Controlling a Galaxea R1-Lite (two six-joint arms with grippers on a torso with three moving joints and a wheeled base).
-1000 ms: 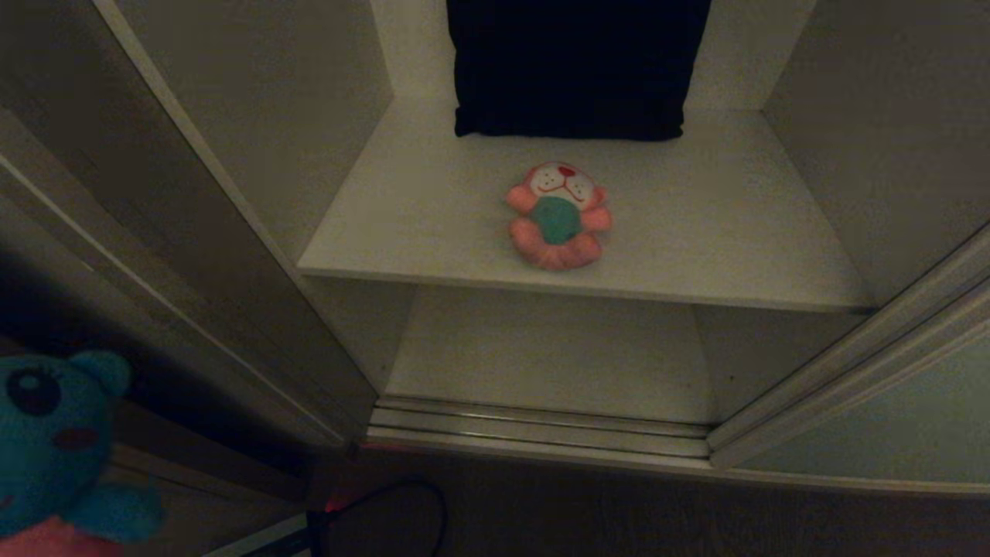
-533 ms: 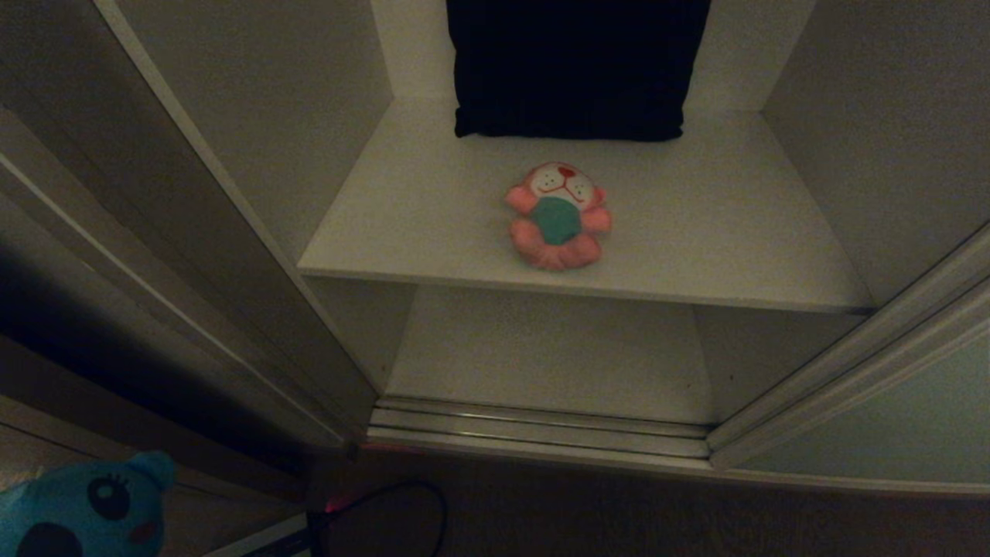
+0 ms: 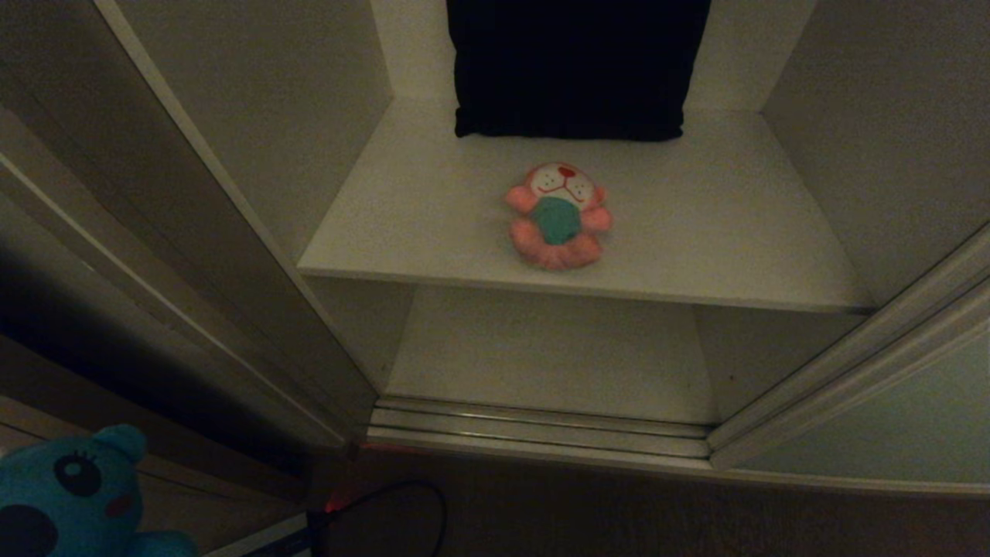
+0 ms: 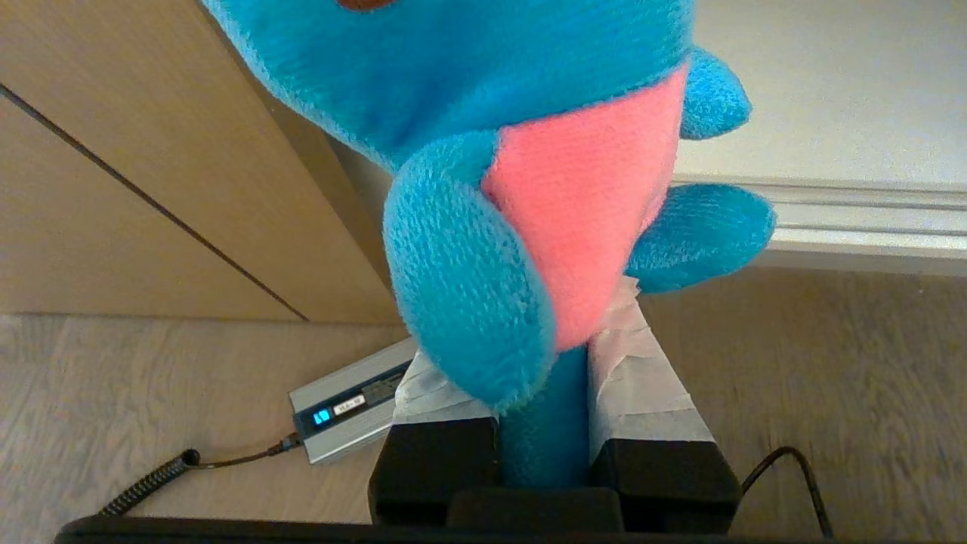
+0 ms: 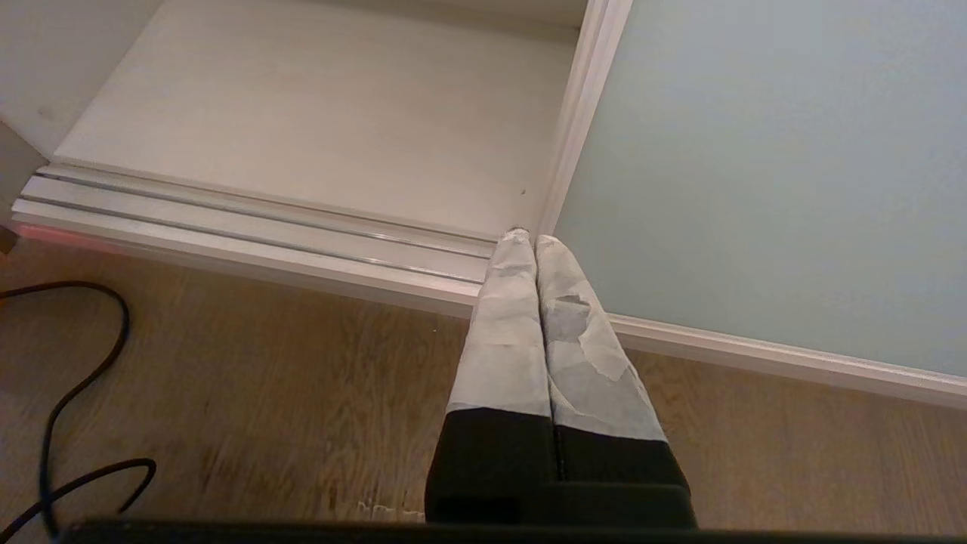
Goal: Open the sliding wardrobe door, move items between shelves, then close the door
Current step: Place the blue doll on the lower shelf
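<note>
Since a second ago, the teal bear [image 3: 73, 495] sits lower at the head view's bottom left corner, clamped by a leg in the left gripper [image 4: 555, 393]. Ahead and right of it, the pink toy [image 3: 558, 216] lies on the upper shelf [image 3: 433, 232]. By the sliding wardrobe door [image 5: 755, 166], the right gripper [image 5: 526, 240] hangs pressed together, empty.

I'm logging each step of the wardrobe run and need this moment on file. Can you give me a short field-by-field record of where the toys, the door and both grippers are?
door: sliding wardrobe door slid aside to the right, wardrobe open
upper shelf: pink plush toy lying face up, dark folded cloth behind it
lower shelf: nothing on the part in view
left gripper: shut on teal bear, outside the wardrobe, low at the left
right gripper: shut, holding nothing, above the floor near the door track
</note>
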